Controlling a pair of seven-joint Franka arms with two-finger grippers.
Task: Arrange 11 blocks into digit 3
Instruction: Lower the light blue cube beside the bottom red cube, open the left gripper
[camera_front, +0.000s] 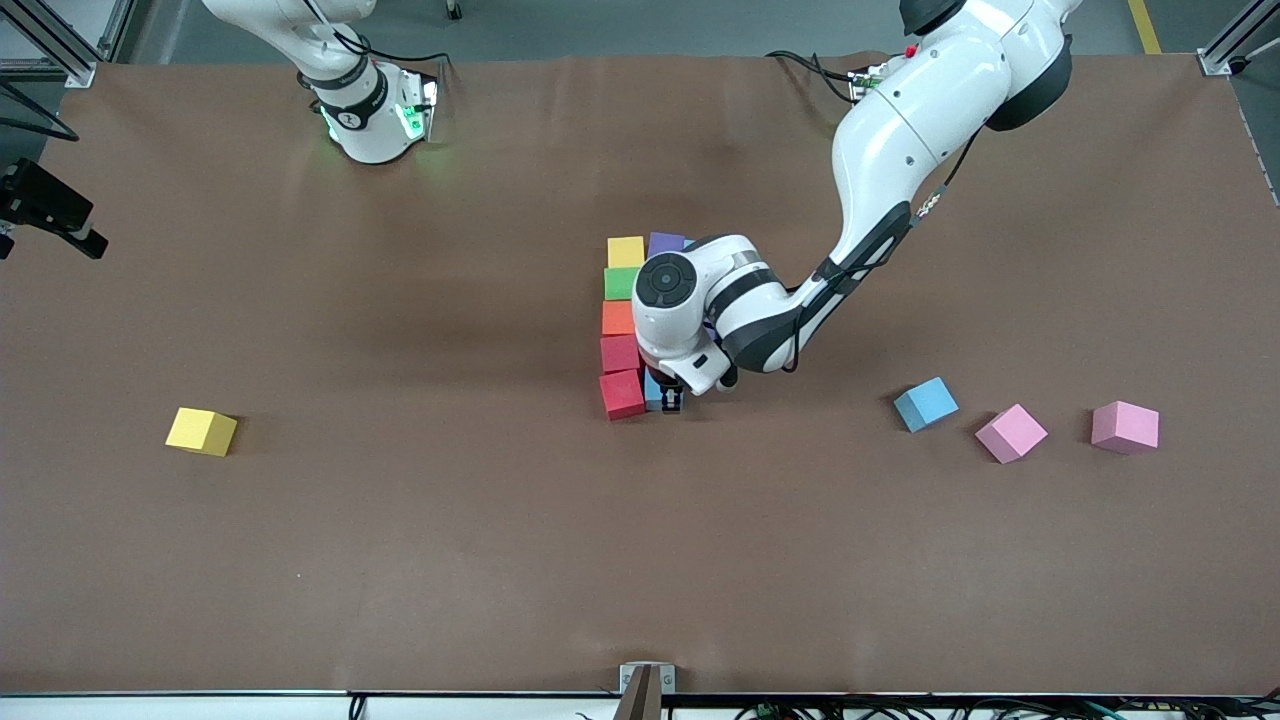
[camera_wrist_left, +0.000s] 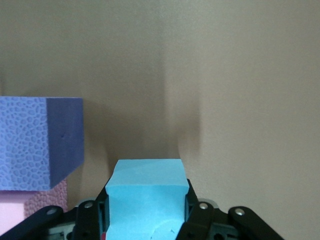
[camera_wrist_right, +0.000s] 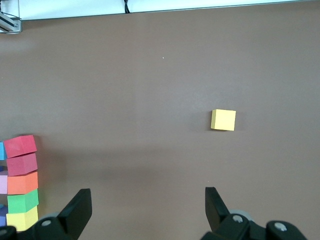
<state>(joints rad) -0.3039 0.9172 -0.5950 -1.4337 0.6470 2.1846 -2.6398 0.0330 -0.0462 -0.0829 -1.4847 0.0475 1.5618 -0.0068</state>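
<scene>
A column of several cubes runs toward the front camera: yellow (camera_front: 626, 251), green (camera_front: 620, 283), orange (camera_front: 618, 317), red (camera_front: 620, 352) and red (camera_front: 622, 394). A purple cube (camera_front: 665, 243) touches the yellow one on the side toward the left arm's end. My left gripper (camera_front: 668, 398) is shut on a blue cube (camera_wrist_left: 146, 192), held low beside the nearest red cube. The left wrist view also shows a purple cube (camera_wrist_left: 40, 142) and a pink one (camera_wrist_left: 12, 220). My right gripper (camera_wrist_right: 148, 200) waits open and empty by its base.
Loose cubes lie on the brown table (camera_front: 400, 560): a yellow one (camera_front: 201, 431) toward the right arm's end, and a blue one (camera_front: 925, 403) and two pink ones (camera_front: 1011, 432) (camera_front: 1124, 427) toward the left arm's end. The left arm's wrist hides part of the figure.
</scene>
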